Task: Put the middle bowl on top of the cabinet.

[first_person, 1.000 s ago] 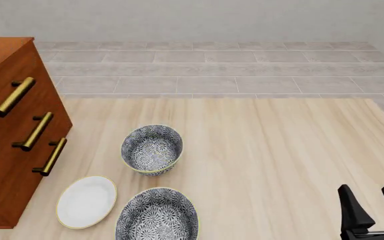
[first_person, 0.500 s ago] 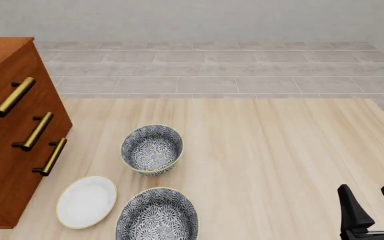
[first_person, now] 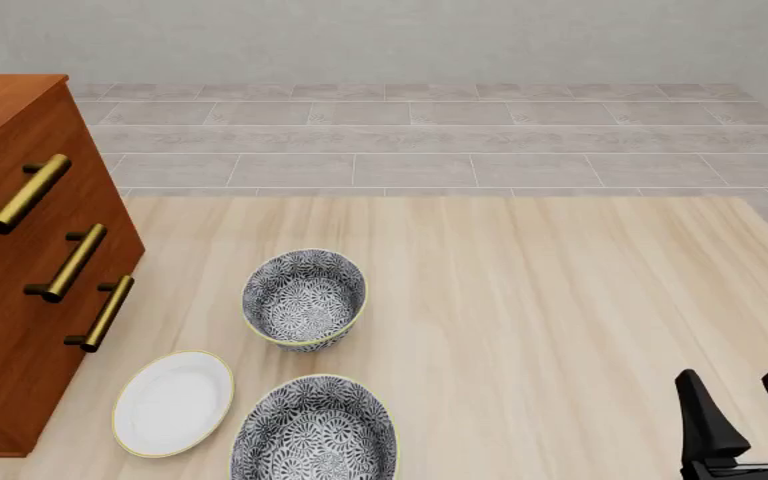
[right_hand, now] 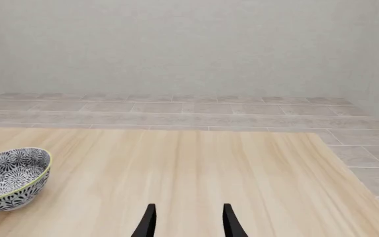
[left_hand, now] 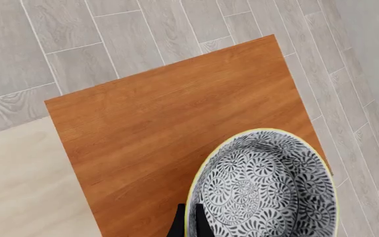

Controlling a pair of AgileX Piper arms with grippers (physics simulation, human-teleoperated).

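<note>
With the left tool (left_hand: pixel 191 222) pinching the rim of the middle bowl (left_hand: pixel 263 185) over the cabinet (left_hand: pixel 150 123) top, the placing step seems underway; next, lower and release, while the right tool (first_person: pixel 747 415) idles open.

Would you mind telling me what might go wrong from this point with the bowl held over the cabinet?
1. The middle bowl hangs near the edge of the cabinet top, seemingly overlapping it in the left wrist view; released here, it might tip off toward the floor.
2. The left end effector pinches only the rim at one spot, so the bowl may tilt or slip.
</note>
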